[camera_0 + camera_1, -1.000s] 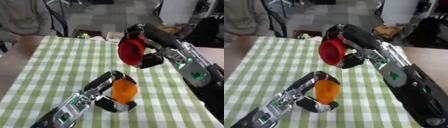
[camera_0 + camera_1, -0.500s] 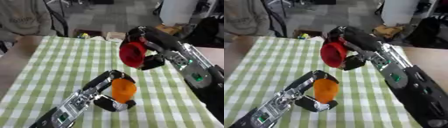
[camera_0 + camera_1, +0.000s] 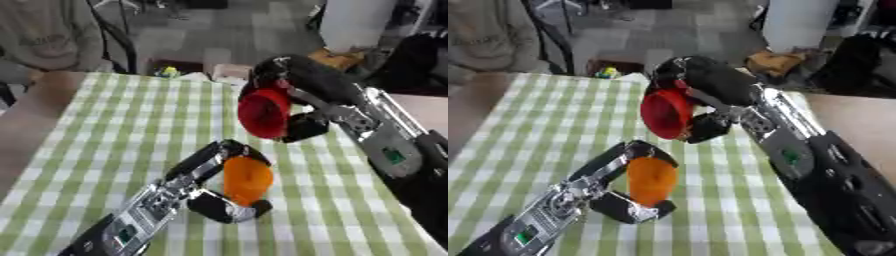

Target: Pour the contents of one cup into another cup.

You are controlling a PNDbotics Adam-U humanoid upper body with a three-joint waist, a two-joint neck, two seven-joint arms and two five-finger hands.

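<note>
My right hand (image 3: 297, 82) is shut on a red cup (image 3: 264, 113), which it holds above the table, tipped on its side with the mouth facing left and a little down. Below it my left hand (image 3: 220, 172) is shut on an orange cup (image 3: 246, 181) that stands on the green-checked tablecloth (image 3: 131, 125). The red cup's rim hangs just above and behind the orange cup. Whatever is inside either cup is hidden from me.
The checked cloth stretches away to the left and far side. Bare brown tabletop (image 3: 35, 120) borders it on the left. A small yellow-green thing (image 3: 166, 73) lies at the far edge, and a seated person (image 3: 48, 35) is beyond the far left corner.
The red cup has stayed tipped above the orange cup, with hardly any shift. The background has not moved, so the camera has stayed still.
</note>
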